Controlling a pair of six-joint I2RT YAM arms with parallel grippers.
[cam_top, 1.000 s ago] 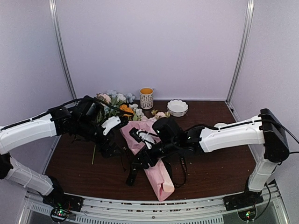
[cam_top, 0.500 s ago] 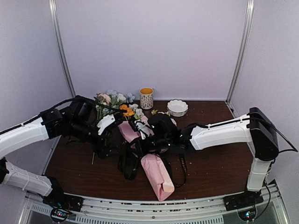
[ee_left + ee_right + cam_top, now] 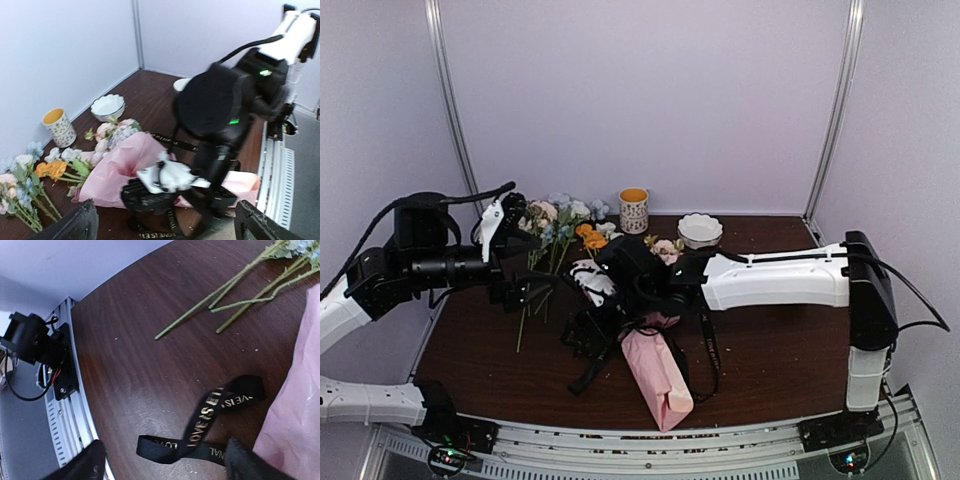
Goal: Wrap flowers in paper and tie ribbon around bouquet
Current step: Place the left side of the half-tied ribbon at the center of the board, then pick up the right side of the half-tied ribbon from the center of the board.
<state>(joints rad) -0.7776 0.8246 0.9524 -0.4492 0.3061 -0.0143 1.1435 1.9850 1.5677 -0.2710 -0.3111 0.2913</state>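
The bouquet (image 3: 657, 375) lies on the table, a pink paper (image 3: 114, 167) cone with pale blooms (image 3: 112, 134) at its far end. The black ribbon (image 3: 209, 416) with gold lettering lies loose in a loop on the wood beside the paper and passes under the cone (image 3: 709, 352). My right gripper (image 3: 165, 466) hovers low over the ribbon's left end, open, both fingers wide apart and holding nothing. My left gripper (image 3: 167, 231) stands open further left (image 3: 532, 293), apart from the bouquet. Loose flowers (image 3: 556, 216) lie at the back left, with bare stems (image 3: 235, 287).
A patterned cup (image 3: 633, 210) with an orange inside and a white scalloped bowl (image 3: 700, 230) stand at the back of the table. The metal rail (image 3: 620, 450) runs along the near edge. The right arm (image 3: 220, 107) stretches across the bouquet's middle.
My left arm has pulled back to the left and risen, away from the bouquet. My right gripper has slid left over the ribbon's end, closing and then opening again.
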